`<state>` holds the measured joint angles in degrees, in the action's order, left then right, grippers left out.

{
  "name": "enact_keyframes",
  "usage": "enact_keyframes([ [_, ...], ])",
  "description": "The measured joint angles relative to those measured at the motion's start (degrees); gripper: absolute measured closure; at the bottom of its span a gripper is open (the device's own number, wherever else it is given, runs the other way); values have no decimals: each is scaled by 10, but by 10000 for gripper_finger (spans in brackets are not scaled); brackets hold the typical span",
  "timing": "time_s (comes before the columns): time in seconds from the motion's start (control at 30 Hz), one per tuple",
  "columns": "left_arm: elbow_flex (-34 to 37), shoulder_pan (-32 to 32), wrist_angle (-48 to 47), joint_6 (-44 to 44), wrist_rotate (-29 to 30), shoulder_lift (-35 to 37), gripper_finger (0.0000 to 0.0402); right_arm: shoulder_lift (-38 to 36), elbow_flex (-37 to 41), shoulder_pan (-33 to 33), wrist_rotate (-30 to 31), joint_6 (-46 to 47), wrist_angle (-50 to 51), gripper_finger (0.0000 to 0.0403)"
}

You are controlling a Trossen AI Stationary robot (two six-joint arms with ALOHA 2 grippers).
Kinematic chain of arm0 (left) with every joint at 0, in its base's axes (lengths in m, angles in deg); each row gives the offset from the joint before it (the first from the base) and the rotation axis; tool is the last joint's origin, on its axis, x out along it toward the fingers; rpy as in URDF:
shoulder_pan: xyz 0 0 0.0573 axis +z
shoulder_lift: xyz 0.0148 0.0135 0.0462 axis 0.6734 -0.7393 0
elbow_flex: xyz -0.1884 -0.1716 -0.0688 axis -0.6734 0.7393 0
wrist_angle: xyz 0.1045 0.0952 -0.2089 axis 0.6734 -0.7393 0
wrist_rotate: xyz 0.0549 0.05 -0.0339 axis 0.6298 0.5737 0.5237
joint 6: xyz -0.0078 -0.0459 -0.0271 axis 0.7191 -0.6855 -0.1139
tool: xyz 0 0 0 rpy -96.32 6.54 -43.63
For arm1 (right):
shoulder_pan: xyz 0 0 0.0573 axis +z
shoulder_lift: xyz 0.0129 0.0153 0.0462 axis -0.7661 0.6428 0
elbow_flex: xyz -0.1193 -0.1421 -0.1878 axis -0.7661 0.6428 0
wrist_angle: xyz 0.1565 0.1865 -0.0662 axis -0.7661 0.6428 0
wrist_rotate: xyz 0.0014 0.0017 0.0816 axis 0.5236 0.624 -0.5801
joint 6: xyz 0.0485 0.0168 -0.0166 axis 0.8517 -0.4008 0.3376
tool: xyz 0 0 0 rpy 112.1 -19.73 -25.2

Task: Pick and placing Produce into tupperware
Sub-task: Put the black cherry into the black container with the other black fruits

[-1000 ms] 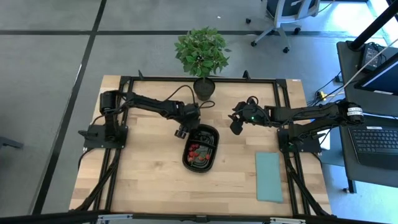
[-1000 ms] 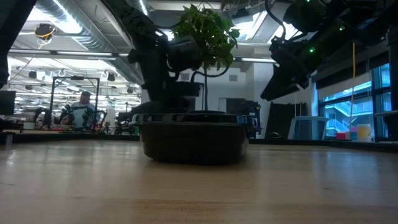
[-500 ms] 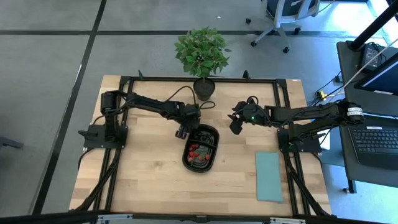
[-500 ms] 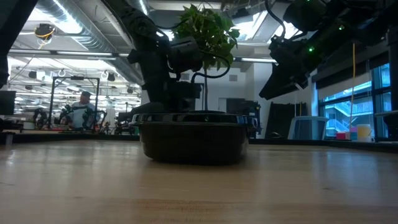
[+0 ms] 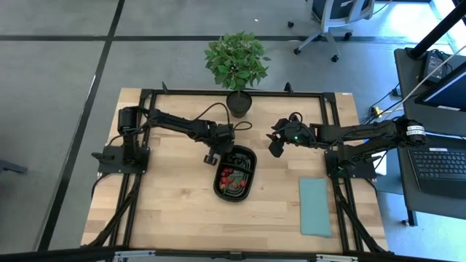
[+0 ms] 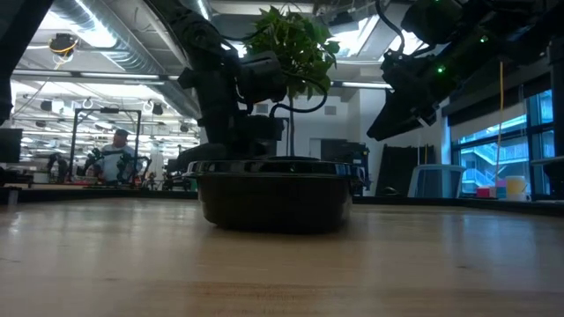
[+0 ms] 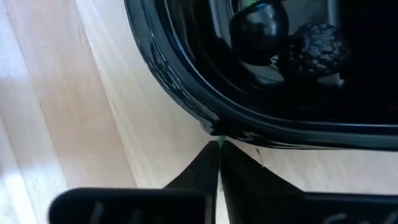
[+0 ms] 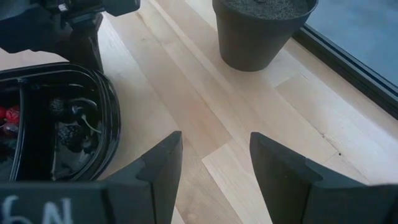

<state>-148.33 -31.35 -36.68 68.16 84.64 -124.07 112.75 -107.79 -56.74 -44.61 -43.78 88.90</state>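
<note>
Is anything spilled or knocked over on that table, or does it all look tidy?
Nothing stands out. The red produce sits inside the black tray, none on the wood. The potted plant stands upright and the teal sheet lies flat.

Desk (image 5: 167, 196): pale wood planks with a black frame along its edges. Resting on it near the centre is the tupperware (image 5: 248, 171), a glossy black oval tray with a central divider, holding red and dark produce (image 5: 228, 175). A flat pale teal sheet (image 5: 314, 206) lies toward the right side, well apart from the tray. A dark plant pot (image 5: 238, 103) stands at the far edge; whether it touches the frame cannot be determined from overhead.
</note>
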Motion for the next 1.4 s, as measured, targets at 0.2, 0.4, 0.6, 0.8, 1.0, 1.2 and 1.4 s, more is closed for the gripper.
enact_keyframes([
  [0.2,0,0,1,-14,12,0,399,0,0,0,0,0,0,212],
  [0.4,3,4,-15,-13,64,18,400,0,0,0,0,-1,0,212],
  [0.6,3,21,-76,-11,142,71,401,0,0,0,0,-1,0,212],
  [0.8,3,41,-88,-42,106,141,401,0,0,0,0,-1,-5,212],
  [1.0,2,31,-58,-63,-42,201,401,0,0,0,0,-2,-10,212],
  [1.2,1,-8,-27,-85,-75,204,401,0,0,0,0,-3,-16,212],
  [1.4,1,-24,-11,-102,-78,179,401,0,0,0,0,-3,-17,212],
])
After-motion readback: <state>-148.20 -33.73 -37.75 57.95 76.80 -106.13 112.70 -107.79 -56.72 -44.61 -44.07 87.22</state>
